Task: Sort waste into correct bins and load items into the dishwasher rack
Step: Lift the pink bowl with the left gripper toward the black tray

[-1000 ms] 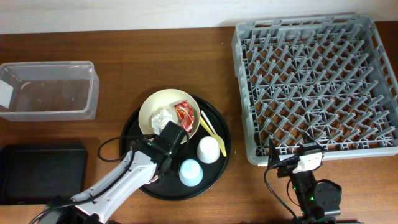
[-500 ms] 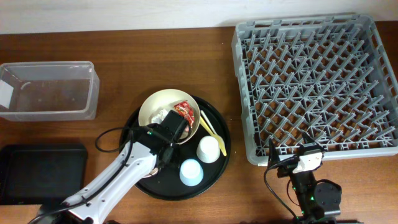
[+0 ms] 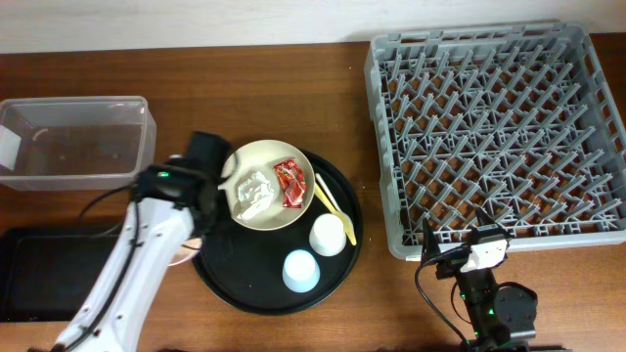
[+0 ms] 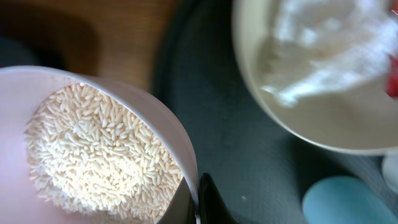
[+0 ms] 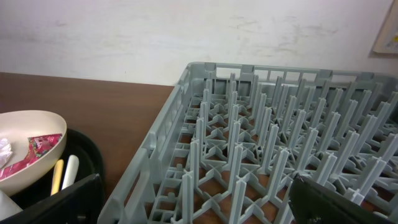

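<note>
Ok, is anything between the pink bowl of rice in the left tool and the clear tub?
Nothing visible does. The left tool is shut on the rim of the pink bowl, just left of the round black tray. Between it and the clear tub is only bare table, crossed by the arm's own cable.

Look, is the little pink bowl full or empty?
Partly full. In the left wrist view, the small pink bowl holds a heap of white rice grains covering its bottom, with bare wall above them.

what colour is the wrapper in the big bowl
The wrapper is red, clearest in the overhead view.
</note>
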Robot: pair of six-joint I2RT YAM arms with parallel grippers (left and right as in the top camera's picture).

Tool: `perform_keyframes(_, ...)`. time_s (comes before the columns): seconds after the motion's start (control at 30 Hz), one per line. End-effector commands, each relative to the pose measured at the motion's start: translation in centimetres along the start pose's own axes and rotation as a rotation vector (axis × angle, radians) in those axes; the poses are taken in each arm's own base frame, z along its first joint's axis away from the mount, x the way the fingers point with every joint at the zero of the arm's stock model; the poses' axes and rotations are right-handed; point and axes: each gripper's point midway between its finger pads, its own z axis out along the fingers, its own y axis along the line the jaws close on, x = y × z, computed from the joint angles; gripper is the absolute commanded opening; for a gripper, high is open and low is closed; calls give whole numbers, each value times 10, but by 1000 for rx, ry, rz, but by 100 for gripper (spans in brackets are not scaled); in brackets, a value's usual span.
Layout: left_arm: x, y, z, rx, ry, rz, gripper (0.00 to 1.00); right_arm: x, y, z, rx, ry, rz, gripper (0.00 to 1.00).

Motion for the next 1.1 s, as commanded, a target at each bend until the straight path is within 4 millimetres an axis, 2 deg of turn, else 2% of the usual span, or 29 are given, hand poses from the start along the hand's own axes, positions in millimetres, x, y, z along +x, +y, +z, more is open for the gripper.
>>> perform_keyframes(0.0, -20, 56, -28, -4, -111, -174, 1, 2, -1, 0, 3, 2, 5, 98)
perform_keyframes(0.1, -23, 94, -44, -15, -179, -300, 0, 2, -1, 0, 3, 2, 5, 98)
perform_keyframes(0.27, -13, 151, -66, -61, -268, -461, 0, 2, -1, 0, 3, 2, 5, 98)
perform_keyframes(0.43, -6, 178, -62, -23, -250, -569, 1, 2, -1, 0, 3, 2, 5, 98)
perform_keyframes(0.63, -12, 196, -60, 181, -292, -620, 0, 2, -1, 0, 3, 2, 5, 98)
perform_keyframes(0.77, -20, 211, -45, 305, -286, -689, 0, 2, -1, 0, 3, 2, 5, 98)
perform_keyframes(1.0, -29, 232, 11, 409, -175, -768, 0, 2, -1, 0, 3, 2, 5, 98)
perform_keyframes(1.07, -29, 237, 19, 434, -167, -797, 0, 2, -1, 0, 3, 2, 5, 98)
